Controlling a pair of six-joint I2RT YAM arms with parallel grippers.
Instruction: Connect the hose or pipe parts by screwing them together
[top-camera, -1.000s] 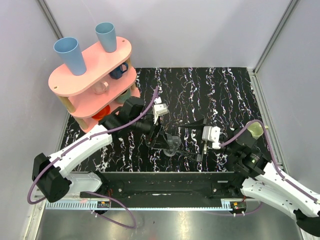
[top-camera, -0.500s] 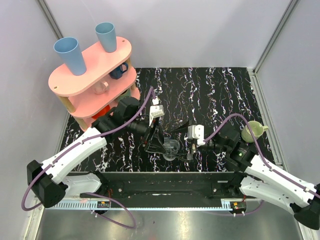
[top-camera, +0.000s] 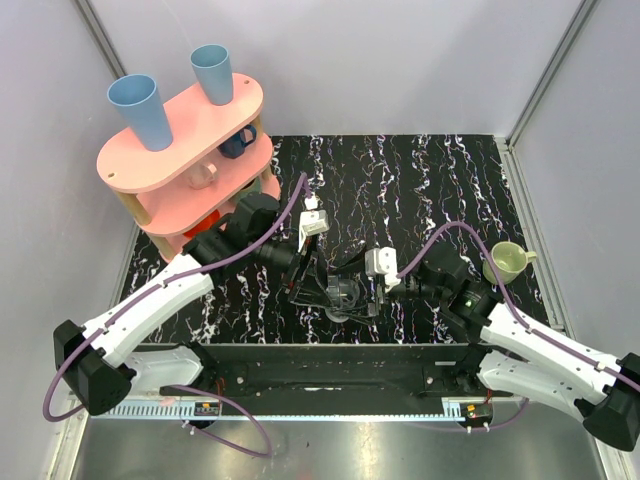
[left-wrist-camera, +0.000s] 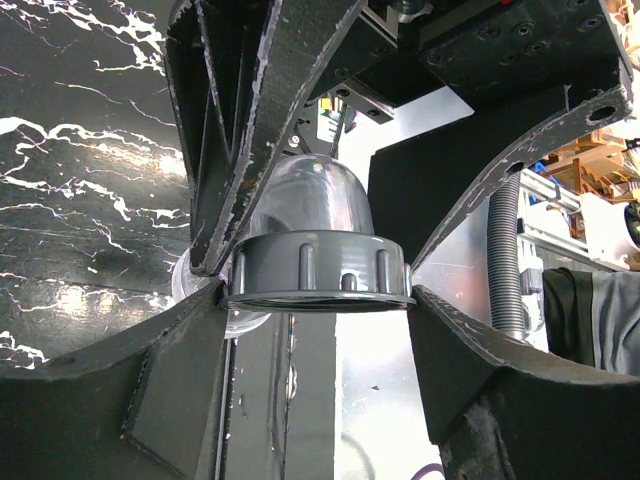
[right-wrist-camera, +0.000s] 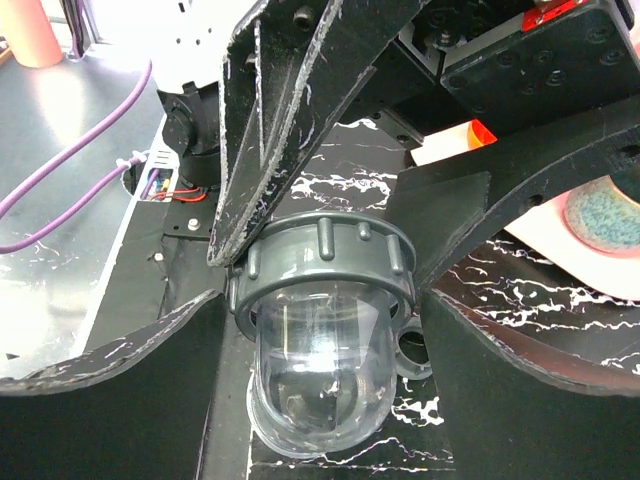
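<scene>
Right of the pink shelf (top-camera: 180, 140), there's the grey nut (top-camera: 345, 293). Left wrist: left gripper (left-wrist-camera: 318, 300) pinches its ribbed rim. Right wrist: right gripper (right-wrist-camera: 320, 300) grips it, jaws closed on the rim; an off-centre squeeze could twist it loose.

We are in a robotics lab test cell. Plain grey walls (top-camera: 400, 60) on metal posts (top-camera: 545, 70) box in a black marbled table (top-camera: 450, 180). White robot arms (top-camera: 160, 300) with purple cables (top-camera: 285, 225) are bolted to a rail (top-camera: 320, 375) at its near edge.
</scene>
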